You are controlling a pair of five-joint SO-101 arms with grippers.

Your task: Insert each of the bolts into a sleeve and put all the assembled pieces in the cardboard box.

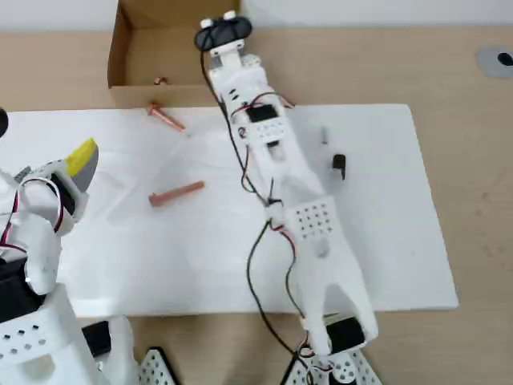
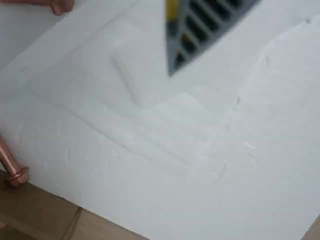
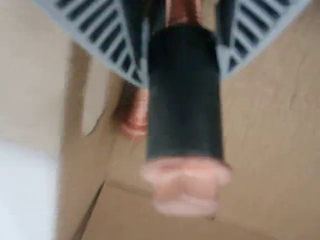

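My right gripper (image 1: 224, 32) hangs over the cardboard box (image 1: 120, 48) at the back of the table. It is shut on an assembled piece, a black sleeve (image 3: 184, 92) with a copper bolt head (image 3: 185, 187) sticking out of its end. A copper piece (image 1: 160, 81) (image 3: 132, 112) lies on the box floor. Two bare copper bolts lie on the white board, one (image 1: 166, 117) (image 2: 12, 167) at its far edge near the box and one (image 1: 176, 194) further forward. A loose black sleeve (image 1: 339, 166) lies right of the right arm. My left gripper (image 1: 80, 164) is held raised over the board's left edge.
The white board (image 1: 377, 241) covers most of the wooden table. A small grey part (image 1: 324, 136) lies near the loose sleeve. The right arm stretches diagonally across the board's middle. A grey disc (image 1: 497, 60) sits at the table's far right.
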